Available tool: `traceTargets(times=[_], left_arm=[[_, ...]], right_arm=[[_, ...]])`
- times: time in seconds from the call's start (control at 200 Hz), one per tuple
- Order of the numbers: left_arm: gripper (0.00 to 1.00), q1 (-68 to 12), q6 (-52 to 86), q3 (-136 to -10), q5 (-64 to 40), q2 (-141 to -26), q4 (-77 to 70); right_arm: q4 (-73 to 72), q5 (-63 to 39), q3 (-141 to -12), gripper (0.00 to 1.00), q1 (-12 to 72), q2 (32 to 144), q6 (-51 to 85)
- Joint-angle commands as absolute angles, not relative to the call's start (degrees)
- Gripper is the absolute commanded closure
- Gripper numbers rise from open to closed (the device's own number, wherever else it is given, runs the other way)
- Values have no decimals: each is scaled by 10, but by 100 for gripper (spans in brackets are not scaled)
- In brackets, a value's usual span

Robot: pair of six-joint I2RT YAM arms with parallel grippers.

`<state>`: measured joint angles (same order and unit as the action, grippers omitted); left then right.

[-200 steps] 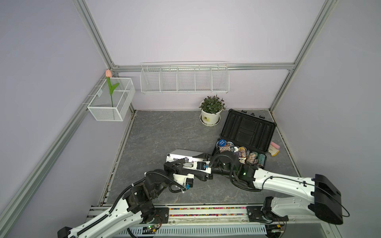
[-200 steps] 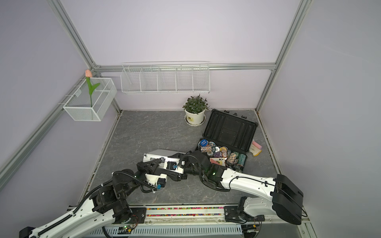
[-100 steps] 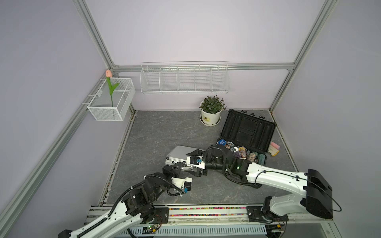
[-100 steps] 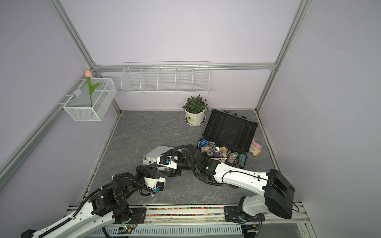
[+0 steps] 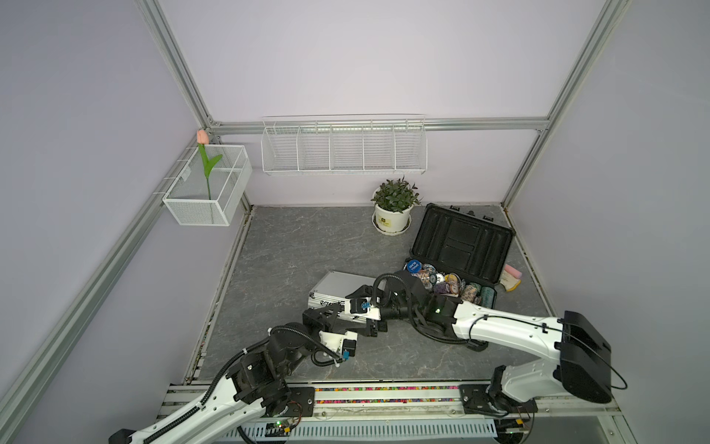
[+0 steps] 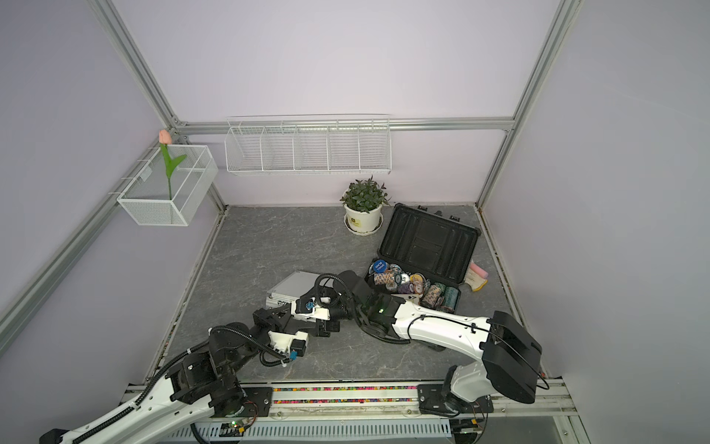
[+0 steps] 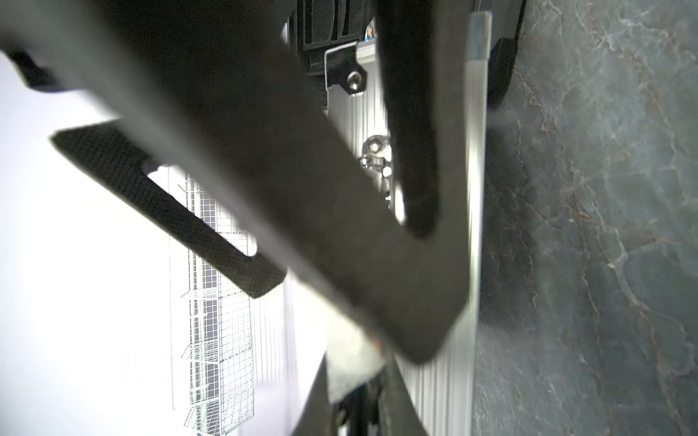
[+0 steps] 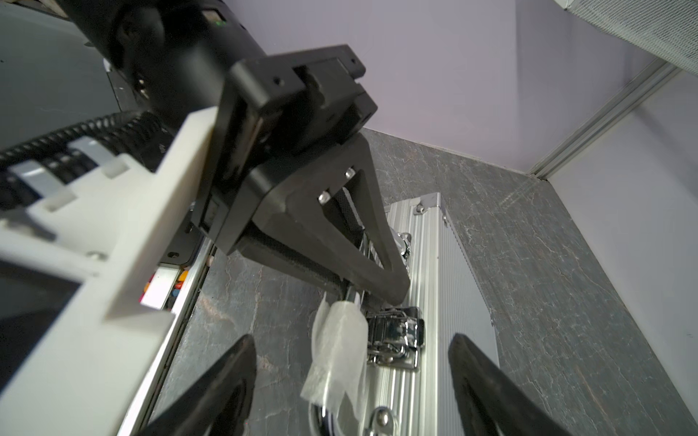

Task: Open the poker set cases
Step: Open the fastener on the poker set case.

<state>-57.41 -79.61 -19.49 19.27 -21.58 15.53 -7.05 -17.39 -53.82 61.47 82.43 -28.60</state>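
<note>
A: Cases, where?
B: Dark case (image 5: 461, 246) is seen centre-right w/ lid up, chips (image 5: 447, 286) heaped in base. Silver case (image 5: 338, 286) is laid flat, lid down, lower centre of tabletop (image 5: 288, 246).
A: Hands?
B: Left hand (image 8: 393, 288): fingers pressed together at silver case's front edge. Right hand (image 8: 351, 377): fingers spread apart, latch (image 8: 396, 336) framed betw. them.

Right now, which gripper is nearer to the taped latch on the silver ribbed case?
Left. The left gripper, shut, has its tip right beside the taped latch; the right gripper, open, hangs short of it, one finger each side.
</note>
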Motion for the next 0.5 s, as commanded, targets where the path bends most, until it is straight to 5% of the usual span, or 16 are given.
traceTargets(times=[0.0, 0.495], left_arm=[[100, -574, -831, -199, 207, -209, 123], [100, -574, -829, -202, 203, -210, 110]], right_arm=[[-61, -180, -555, 18, 615, 840, -302], [-33, -173, -577, 24, 614, 867, -295]])
